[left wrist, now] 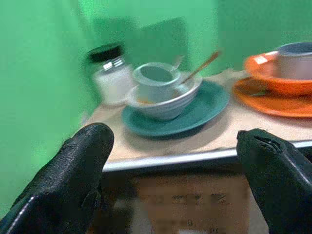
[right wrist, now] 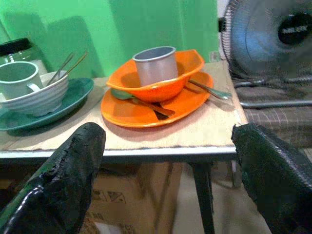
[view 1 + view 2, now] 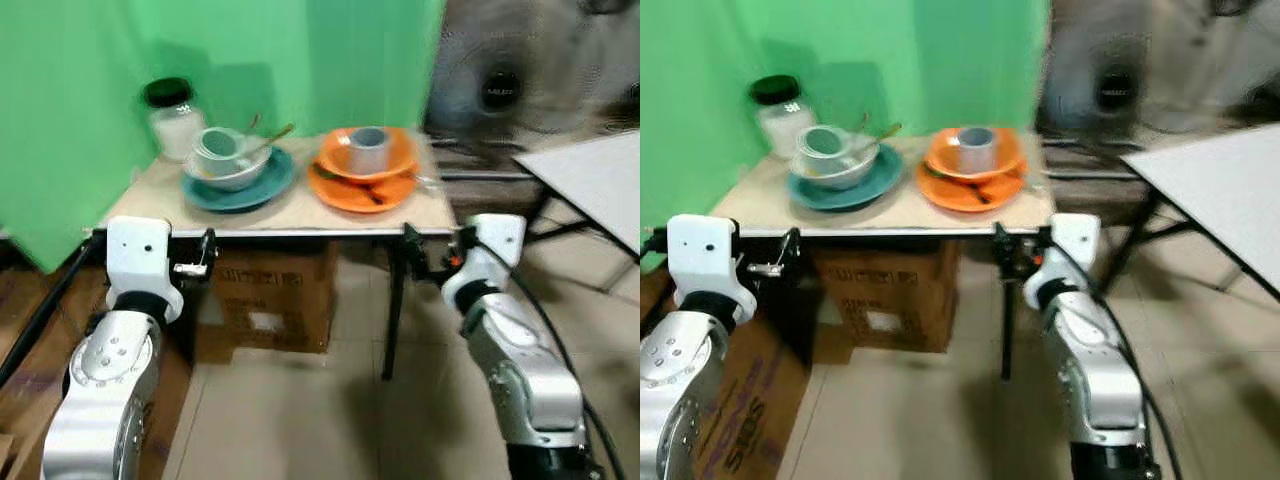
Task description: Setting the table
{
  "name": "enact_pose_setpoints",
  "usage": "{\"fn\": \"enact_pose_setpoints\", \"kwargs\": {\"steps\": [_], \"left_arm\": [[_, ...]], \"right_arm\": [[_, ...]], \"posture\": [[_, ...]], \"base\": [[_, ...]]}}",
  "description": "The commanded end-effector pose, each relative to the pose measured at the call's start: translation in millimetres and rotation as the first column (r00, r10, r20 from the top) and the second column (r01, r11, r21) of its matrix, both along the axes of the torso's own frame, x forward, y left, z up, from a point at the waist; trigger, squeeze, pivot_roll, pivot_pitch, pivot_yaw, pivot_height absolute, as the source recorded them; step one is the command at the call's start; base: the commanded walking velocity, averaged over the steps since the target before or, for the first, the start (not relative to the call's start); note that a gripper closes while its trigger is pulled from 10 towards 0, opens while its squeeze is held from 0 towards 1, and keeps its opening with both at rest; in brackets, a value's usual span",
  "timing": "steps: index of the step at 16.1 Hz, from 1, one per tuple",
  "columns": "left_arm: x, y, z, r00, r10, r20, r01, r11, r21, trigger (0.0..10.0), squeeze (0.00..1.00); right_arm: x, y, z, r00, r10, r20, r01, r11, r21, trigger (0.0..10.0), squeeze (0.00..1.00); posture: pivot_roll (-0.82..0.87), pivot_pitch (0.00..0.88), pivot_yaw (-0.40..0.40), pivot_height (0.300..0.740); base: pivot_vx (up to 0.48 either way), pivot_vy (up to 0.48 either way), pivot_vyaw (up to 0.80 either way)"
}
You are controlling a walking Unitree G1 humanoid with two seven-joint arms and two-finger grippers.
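A small table stands before me. On its left side a teal plate carries a white bowl holding a pale teal cup and spoons. To the right, an orange plate bears an orange bowl with a grey metal cup, and cutlery lies on the plate. My left gripper is open just short of the table's front edge, facing the teal plate. In front of the orange plate my right gripper hangs open the same way. Neither holds anything.
A glass jar with a black lid stands at the table's back left. A cardboard box sits under the table. A fan stands behind on the right, and a white tabletop juts in at the right. Green backdrop behind.
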State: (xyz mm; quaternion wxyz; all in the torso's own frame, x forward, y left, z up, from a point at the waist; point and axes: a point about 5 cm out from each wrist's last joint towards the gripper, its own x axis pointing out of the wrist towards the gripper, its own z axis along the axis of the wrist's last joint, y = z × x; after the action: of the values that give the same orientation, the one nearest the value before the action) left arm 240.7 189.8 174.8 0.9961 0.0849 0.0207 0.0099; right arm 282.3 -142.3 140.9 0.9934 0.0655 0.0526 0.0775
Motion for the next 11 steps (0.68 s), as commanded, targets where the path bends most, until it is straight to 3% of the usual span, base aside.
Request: {"fn": "enact_pose_setpoints", "kwargs": {"steps": [1,4,6,7,11], "left_arm": [[2.9,-5.9,3.0,0.999,-0.044,0.01,0.044,0.999,-0.002,10.0,0.0],[-0.9,-7.0,1.5,0.998,-0.062,-0.002,0.061,0.997,-0.037,10.0,0.0],[-2.2,-5.1,1.4,0.999,-0.052,-0.004,0.052,0.997,-0.061,10.0,0.53],[-2.0,-4.6,1.7,0.999,-0.049,-0.003,0.049,0.997,-0.059,10.0,0.59],[-2.4,-3.5,1.7,0.999,-0.046,-0.001,0.046,0.998,-0.036,10.0,0.55]], "right_arm": [[-0.1,-0.2,6.4,1.0,-0.008,0.02,0.008,1.0,-0.006,10.0,0.0],[1.6,1.9,6.7,1.0,0.005,0.03,-0.005,1.0,-0.016,10.0,0.0],[3.2,3.1,7.6,0.999,0.001,0.036,-0.001,1.0,-0.007,10.0,0.0],[3.9,3.7,7.1,0.999,0.0,0.036,0.0,1.0,-0.009,10.0,0.0],[5.5,6.4,8.6,0.999,0.014,0.049,-0.014,1.0,0.001,10.0,0.0]], "posture": [[-0.03,0.0,0.079,0.74],[-0.02,0.0,0.072,0.74],[-0.02,0.0,0.068,0.74],[-0.01,0.0,0.065,0.74],[-0.01,0.0,0.064,0.74]], "base": [[0.27,0.0,-0.79],[0.321,0.0,0.0],[0.373,0.0,0.0],[0.401,0.0,0.0],[0.375,0.0,0.0]]}}
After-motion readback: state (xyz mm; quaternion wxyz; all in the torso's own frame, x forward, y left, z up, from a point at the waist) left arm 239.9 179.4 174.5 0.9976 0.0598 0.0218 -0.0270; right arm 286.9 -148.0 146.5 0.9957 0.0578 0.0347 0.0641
